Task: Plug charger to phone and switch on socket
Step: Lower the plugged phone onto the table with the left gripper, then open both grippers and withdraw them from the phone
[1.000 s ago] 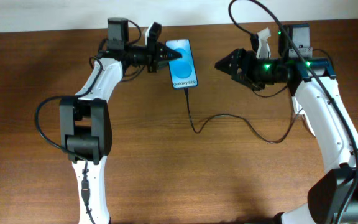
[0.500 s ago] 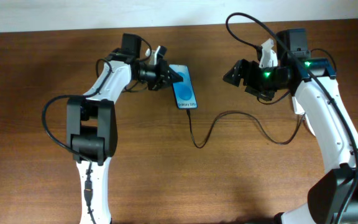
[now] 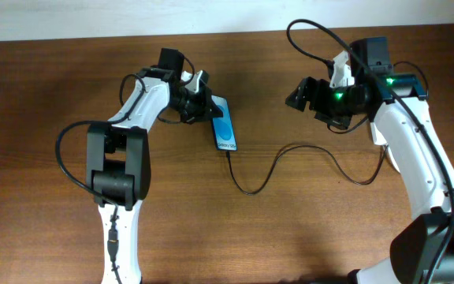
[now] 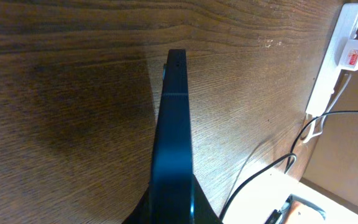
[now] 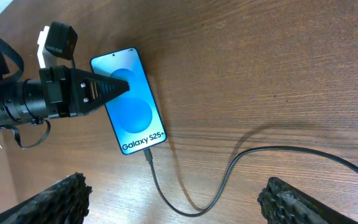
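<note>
Over the wooden worktop point(image 5: 260, 62), left fingers point(image 5: 95, 90) clamped the phone point(image 5: 137, 121) with charger point(image 3: 249, 191) seated, while right fingers point(image 5: 58, 199) gaped empty, probably free for the socket point(image 4: 331, 68).

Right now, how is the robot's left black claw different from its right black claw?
The left gripper is shut on the black-framed smartphone with the blue screen; the right gripper is wide open and holds nothing. The left gripper touches the phone's side, while the right gripper hangs apart from it, above the brown wooden table. Both are dark grippers with two fingers.
</note>
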`<action>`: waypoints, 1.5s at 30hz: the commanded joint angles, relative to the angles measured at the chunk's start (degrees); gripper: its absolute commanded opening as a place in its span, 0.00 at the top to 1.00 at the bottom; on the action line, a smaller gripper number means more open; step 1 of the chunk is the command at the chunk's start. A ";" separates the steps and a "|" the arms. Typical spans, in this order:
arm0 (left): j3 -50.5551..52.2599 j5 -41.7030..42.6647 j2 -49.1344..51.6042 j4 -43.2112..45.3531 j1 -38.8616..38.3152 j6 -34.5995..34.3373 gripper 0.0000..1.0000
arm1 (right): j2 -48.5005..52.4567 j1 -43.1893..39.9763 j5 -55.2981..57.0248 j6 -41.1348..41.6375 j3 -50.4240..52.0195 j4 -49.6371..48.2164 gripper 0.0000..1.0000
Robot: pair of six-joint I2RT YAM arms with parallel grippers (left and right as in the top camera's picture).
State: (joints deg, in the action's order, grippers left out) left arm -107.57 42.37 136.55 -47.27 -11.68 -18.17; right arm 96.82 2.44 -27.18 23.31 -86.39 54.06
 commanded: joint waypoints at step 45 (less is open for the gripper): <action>-28.46 -28.70 -8.26 -15.85 13.18 1.33 0.01 | -1.44 -2.54 3.89 -3.41 -0.90 4.52 0.09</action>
State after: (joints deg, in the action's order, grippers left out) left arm -135.26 14.26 129.62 -62.98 0.64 -17.08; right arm 96.79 1.30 -23.99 20.60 -86.39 58.39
